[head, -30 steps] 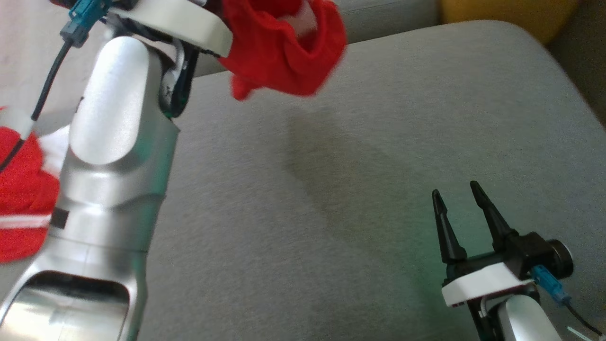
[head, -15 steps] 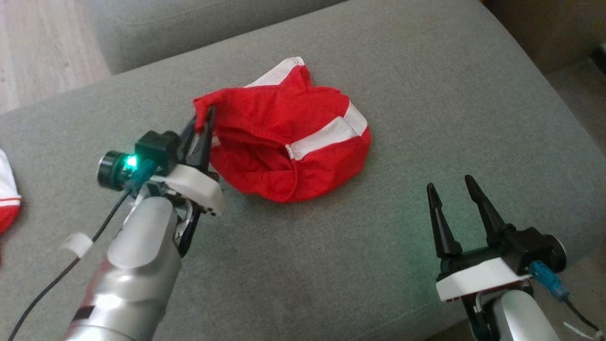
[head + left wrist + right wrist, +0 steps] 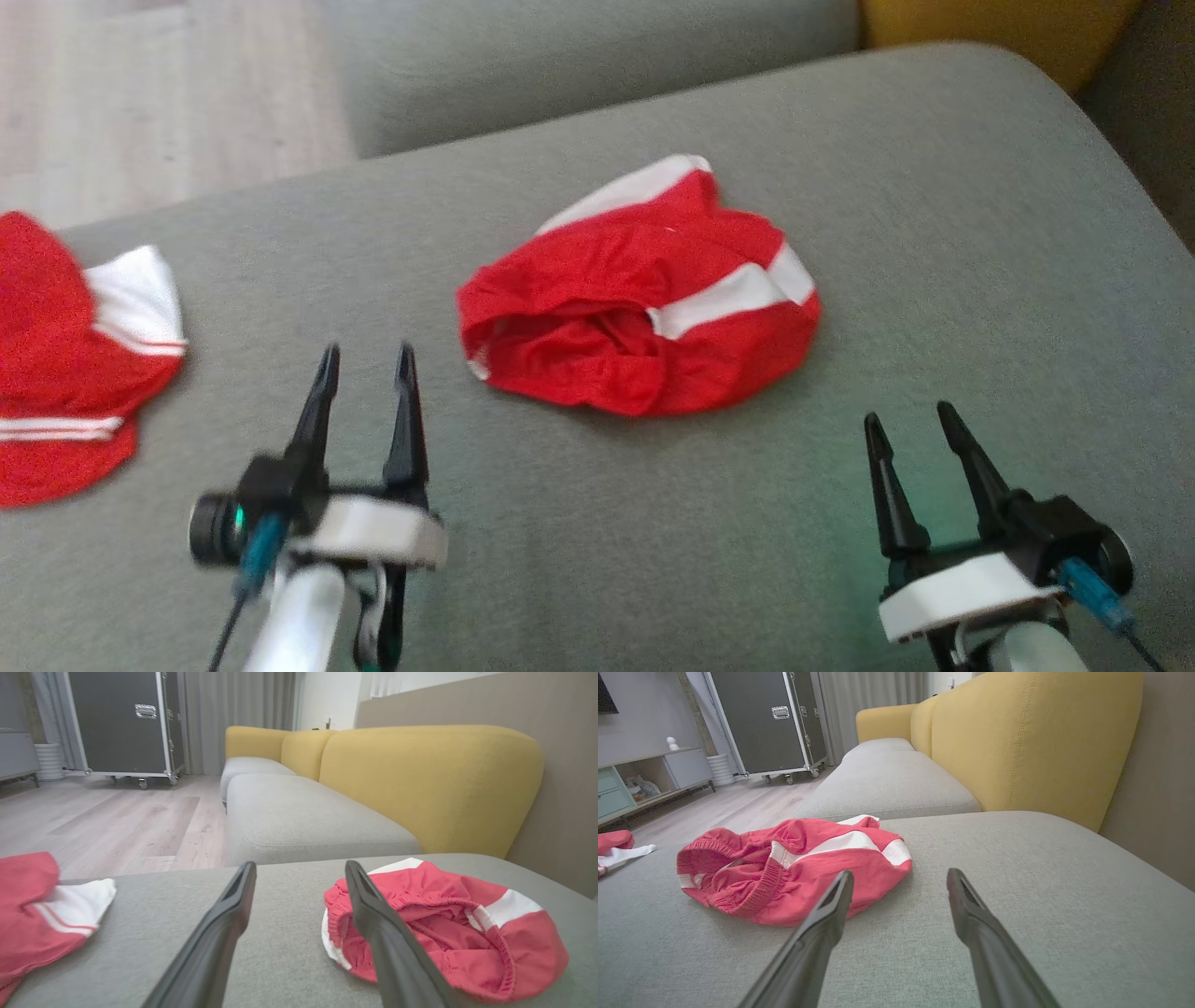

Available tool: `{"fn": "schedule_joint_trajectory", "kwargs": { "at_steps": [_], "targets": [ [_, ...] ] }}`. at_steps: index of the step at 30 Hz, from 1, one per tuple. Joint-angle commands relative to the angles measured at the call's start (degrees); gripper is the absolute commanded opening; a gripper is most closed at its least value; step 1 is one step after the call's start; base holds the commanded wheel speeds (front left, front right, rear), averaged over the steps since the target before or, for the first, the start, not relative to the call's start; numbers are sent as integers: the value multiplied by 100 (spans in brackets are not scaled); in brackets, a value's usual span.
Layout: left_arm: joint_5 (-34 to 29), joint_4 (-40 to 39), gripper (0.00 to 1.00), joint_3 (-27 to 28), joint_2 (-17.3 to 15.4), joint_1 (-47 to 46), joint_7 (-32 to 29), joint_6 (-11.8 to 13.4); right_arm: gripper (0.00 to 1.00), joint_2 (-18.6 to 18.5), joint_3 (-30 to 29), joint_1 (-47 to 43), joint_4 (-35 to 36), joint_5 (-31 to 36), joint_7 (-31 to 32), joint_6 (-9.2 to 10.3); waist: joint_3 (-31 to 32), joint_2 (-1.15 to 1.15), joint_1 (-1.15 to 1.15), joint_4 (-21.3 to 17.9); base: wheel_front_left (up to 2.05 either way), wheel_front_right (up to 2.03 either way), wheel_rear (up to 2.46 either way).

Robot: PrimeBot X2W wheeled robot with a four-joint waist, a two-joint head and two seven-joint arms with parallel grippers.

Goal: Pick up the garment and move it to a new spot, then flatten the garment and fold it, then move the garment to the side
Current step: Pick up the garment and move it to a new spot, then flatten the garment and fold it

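The garment (image 3: 644,308) is a pair of red shorts with white stripes, lying crumpled in a heap on the grey cushion (image 3: 579,523). It also shows in the left wrist view (image 3: 448,933) and the right wrist view (image 3: 784,868). My left gripper (image 3: 366,359) stands open at the lower left, a short way to the left of the heap and apart from it, with nothing between its fingers. My right gripper (image 3: 910,420) is open too, at the lower right, below the heap's right end and clear of it.
A second red and white garment (image 3: 65,355) lies at the cushion's left edge. Another grey seat (image 3: 299,816) and yellow backrests (image 3: 420,779) lie beyond. Wooden floor (image 3: 117,816) and a dark wheeled case (image 3: 126,723) are to the left.
My left gripper has let go of the garment, opened and drawn back to the lower left. The garment now rests on the cushion. The head camera has also shifted.
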State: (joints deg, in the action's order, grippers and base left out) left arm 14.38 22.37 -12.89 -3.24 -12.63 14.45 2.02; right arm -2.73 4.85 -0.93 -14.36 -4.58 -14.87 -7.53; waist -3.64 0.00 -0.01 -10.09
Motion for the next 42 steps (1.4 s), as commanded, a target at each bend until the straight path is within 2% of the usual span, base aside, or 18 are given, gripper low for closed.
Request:
{"fn": "schedule_joint_trajectory", "kwargs": {
  "at_steps": [1, 5, 8, 15, 42],
  "targets": [
    [-38, -435, 100, 256, -13, -23, 53, 56, 100, -15, 88, 65, 149, -16, -13, 4, 304, 0, 1, 370, 0, 0, 0],
    [-30, -1155, 100, 335, 28, 738, 54, 191, 100, -15, 51, -53, 149, -12, -13, 4, 503, 0, 1, 647, 0, 0, 0],
    [198, -1563, 100, 211, 33, 1248, 54, 360, 100, -15, 40, -194, 186, -42, -13, 4, 648, 0, 1, 823, 0, 0, 0],
    [106, -1884, 100, -55, 34, 1954, 54, 626, 100, -15, 11, -455, 243, -72, -13, 4, 824, 0, 1, 1085, 0, 0, 0],
    [-196, -1877, 100, -46, 35, 2174, 54, 684, 100, -33, 35, -573, 187, -29, -13, 4, 924, 0, 1, 1170, 0, 0, 0]
  ]
}}
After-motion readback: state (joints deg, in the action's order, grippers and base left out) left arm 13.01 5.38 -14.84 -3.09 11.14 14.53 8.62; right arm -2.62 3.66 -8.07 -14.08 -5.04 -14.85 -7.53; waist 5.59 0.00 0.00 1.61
